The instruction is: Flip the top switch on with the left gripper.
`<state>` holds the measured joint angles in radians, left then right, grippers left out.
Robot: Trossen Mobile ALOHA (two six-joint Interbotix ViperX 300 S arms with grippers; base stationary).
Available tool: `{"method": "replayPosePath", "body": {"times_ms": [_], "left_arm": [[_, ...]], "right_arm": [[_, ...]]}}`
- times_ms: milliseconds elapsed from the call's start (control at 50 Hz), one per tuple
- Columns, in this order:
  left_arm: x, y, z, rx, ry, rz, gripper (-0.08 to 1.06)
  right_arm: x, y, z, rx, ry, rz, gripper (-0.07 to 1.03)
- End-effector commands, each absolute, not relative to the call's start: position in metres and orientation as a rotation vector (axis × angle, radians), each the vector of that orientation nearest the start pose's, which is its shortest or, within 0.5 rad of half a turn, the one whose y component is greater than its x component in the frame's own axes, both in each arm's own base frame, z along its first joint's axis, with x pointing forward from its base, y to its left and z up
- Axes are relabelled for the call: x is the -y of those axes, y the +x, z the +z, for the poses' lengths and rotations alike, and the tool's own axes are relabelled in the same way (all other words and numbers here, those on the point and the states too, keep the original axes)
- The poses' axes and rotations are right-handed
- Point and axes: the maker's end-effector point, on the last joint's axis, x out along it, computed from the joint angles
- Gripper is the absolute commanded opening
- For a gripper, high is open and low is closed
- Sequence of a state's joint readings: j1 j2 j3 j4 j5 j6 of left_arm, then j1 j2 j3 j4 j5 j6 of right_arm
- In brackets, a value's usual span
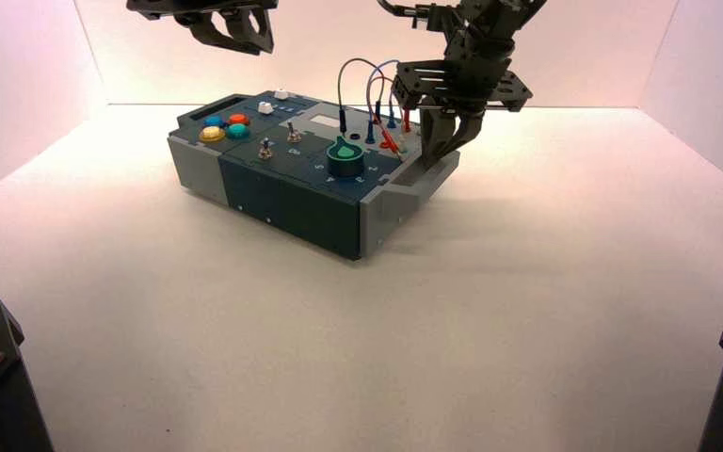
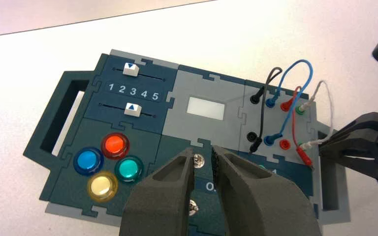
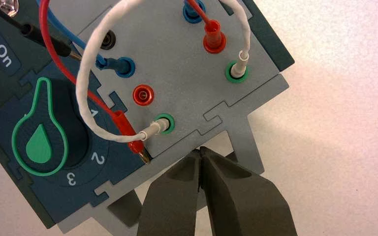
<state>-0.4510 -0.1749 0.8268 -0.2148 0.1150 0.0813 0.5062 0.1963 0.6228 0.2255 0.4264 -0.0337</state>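
The dark blue and grey box [image 1: 273, 193] carries two small metal toggle switches. The top switch [image 2: 199, 159], the one nearer the pale display, shows again in the high view [image 1: 294, 134], with the lower switch [image 2: 193, 207] beside it. My left gripper [image 1: 243, 42] hangs high above the box's left end. In its wrist view it [image 2: 203, 153] is open by a narrow gap with nothing in it, and both switches show far below through that gap. I cannot tell how the levers stand. My right gripper [image 1: 436, 158] is shut at the box's right-end handle [image 3: 246, 142].
Four round buttons [image 2: 106, 164] and two white sliders [image 2: 132, 89] fill the box's left part. The green knob [image 3: 39, 142] and looping plug wires [image 2: 290, 103] sit on its right part, close to the right gripper [image 3: 200, 150]. White walls enclose the table.
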Motion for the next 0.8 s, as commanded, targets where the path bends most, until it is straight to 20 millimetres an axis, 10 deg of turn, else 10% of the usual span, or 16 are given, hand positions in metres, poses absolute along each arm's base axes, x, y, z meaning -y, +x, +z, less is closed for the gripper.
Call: {"method": "replayPosePath", "body": {"times_ms": [20, 800], "left_arm": [[0.171, 0.342, 0.14, -0.75, 0.038, -0.408, 0.22], [0.156, 0.342, 0.107, -0.889, 0.047, -0.365, 0.11]], "right_arm": [[-0.203, 0.33, 0.028, -1.24, -0.109, 0.419, -0.02], [-0.203, 0.329, 0.034, -1.235, -0.112, 0.423, -0.02]]}}
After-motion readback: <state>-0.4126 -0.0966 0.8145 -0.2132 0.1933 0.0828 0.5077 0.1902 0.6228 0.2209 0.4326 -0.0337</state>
